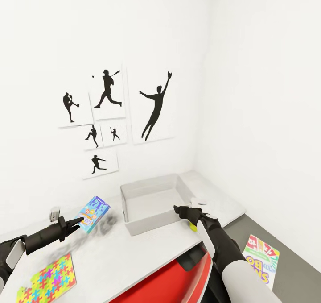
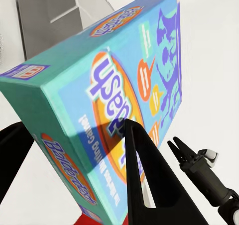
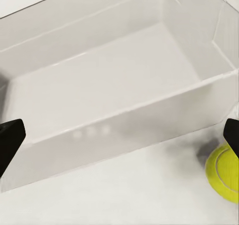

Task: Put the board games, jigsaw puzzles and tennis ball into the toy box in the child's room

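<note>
Head view has me parked at the table (image 1: 147,254) in the child's room (image 1: 249,71), baseball silhouette pictures (image 1: 107,115) up on the white wall ahead. My left claw (image 1: 81,223) is clamped on the blue cartoon board game (image 1: 92,213), holding it tilted up off the tabletop; left wrist view shows the box (image 2: 107,93) wedged between my black fingers (image 2: 144,180), cover facing the camera. The toy box (image 1: 154,216) sits just beyond and to the right of that claw, with nothing in it that I can see.

My right claw (image 1: 181,210) hangs at the toy box's near right corner, jaws spread wide with nothing between them. The tennis ball (image 1: 193,226) is right beside it on the table, just outside the bin wall; the right wrist view has it (image 3: 225,174) next to one fingertip.

One jigsaw puzzle (image 1: 49,278) lies flat on the table below my left arm. A white-red-yellow board game (image 1: 261,260) is lying on the dark bed off past my right arm.
</note>
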Available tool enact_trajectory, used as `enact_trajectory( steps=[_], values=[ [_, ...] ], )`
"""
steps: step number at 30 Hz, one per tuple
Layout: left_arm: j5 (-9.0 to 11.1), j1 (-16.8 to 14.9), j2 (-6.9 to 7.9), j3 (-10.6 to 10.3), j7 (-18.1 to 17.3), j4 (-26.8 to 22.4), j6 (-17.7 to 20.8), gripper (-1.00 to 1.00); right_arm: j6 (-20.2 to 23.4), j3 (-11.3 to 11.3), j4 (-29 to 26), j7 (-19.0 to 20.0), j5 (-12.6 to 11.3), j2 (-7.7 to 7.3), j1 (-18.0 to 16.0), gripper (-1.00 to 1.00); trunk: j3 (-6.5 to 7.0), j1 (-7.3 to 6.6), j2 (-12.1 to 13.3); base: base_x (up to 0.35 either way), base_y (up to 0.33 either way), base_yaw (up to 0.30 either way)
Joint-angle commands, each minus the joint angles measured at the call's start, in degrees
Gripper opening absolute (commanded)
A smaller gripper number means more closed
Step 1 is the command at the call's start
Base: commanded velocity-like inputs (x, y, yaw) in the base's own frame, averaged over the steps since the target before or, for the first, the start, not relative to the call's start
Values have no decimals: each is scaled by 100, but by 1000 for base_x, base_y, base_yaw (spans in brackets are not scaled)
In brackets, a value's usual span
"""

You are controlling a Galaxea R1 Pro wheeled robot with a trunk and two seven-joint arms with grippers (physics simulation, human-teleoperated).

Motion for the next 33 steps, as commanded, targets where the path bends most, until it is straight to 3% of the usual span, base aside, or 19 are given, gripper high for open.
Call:
enact_trajectory(
  steps=[1, 33],
  values=[
    [14, -3, -1, 9, -7, 5, 34, -100, 27, 1, -5, -1, -39, 0, -1, 100, -2, 3, -4, 58, 41, 0],
    [14, -6, 2, 9, -11, 4, 34, -100, 27, 1, -8, -1, -38, -2, -1, 100, -2, 3, -4, 29, 3, 0]
  ],
)
